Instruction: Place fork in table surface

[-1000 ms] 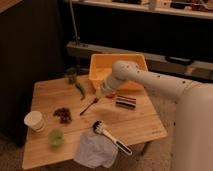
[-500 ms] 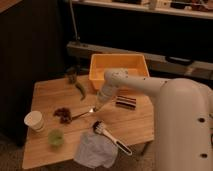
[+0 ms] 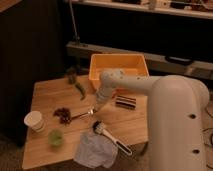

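Now fork (image 3: 82,114) low over table surface (image 3: 130,125), pincer (image 3: 96,107) at its right end

No readable text, labels, brand names, numbers or signs appear anywhere in the scene. The gripper (image 3: 96,107) hangs low over the table surface (image 3: 130,125) beside the fork (image 3: 83,114), and none of them bears any legible marking.
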